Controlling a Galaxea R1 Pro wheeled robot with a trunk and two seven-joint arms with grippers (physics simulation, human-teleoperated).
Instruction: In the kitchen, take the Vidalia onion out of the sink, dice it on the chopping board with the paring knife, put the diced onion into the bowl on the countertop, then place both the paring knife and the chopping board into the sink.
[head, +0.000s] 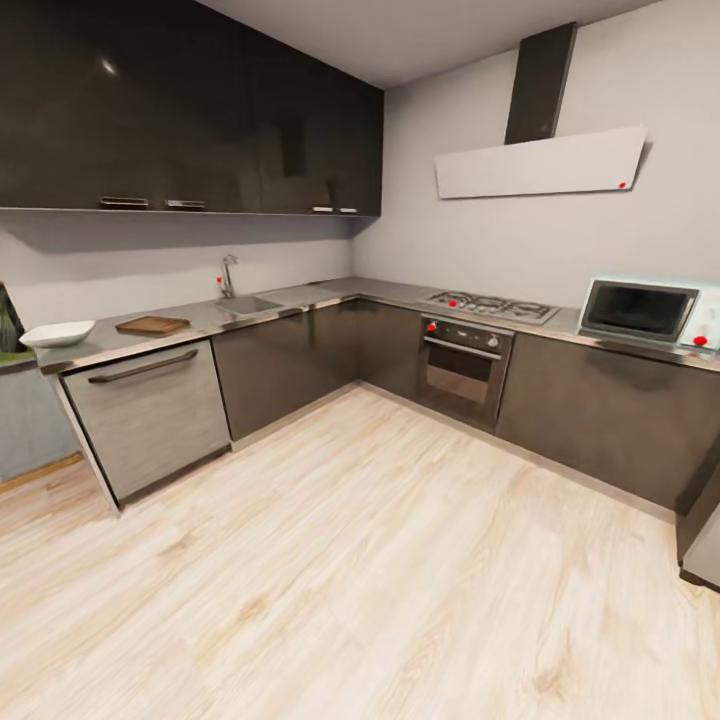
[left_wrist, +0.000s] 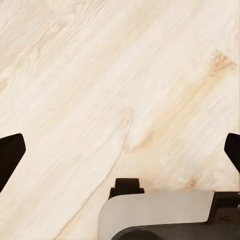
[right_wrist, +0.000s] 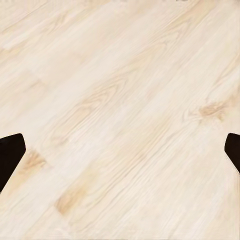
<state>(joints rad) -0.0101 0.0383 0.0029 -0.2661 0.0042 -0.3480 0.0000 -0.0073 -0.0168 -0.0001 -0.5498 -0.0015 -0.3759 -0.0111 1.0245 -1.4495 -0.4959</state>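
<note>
Pale wood-grain floor (head: 380, 560) fills the lower part of the head view, with an L-shaped grey countertop (head: 330, 296) running along two walls above dark cabinets. At the counter's left end sits one white bowl (head: 57, 333), and just beside it, toward the corner, lies one brown chopping board (head: 152, 325), flat, its long axis running along the counter's length. Further along is the sink (head: 247, 304), its chrome tap (head: 229, 274) standing at the back edge with a red knob. Nothing inside the basin can be made out from this distance, and whether a knife is in view can't be told. On the other run of counter are one hob (head: 489, 306) above one oven (head: 464, 366), and one microwave (head: 640, 309) at the far right. No writing is readable anywhere.

From the left wrist, the left gripper (left_wrist: 120, 152) hangs over bare floor, its two dark fingertips (left_wrist: 10, 155) spread wide at opposite edges, holding nothing.

From the right wrist, the right gripper (right_wrist: 120, 152) is likewise spread wide over floor, empty.
</note>
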